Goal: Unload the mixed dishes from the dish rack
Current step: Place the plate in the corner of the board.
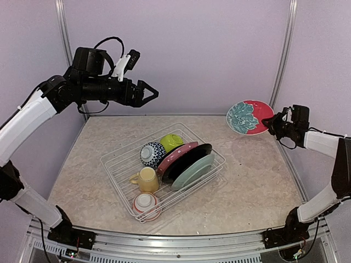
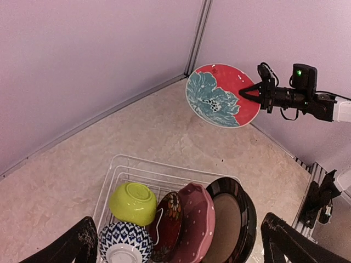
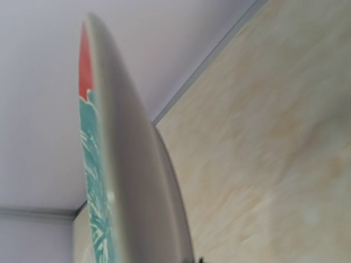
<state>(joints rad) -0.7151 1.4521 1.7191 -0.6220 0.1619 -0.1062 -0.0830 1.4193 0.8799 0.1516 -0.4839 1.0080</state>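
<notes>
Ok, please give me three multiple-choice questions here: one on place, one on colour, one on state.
1. Where is the red and teal plate relative to the dish rack?
A. inside it
B. under it
C. outside it, held up by the right tool

2. What colour is the mug in the rack?
A. pale yellow
B. blue
C. black

3. How is the left tool?
A. shut on a bowl
B. open and empty
C. shut on the mug

Answers: 1 C, its rim is pinched to the right of the rack; 2 A, seen from above; 3 B, its jaws stand apart, nothing between.
</notes>
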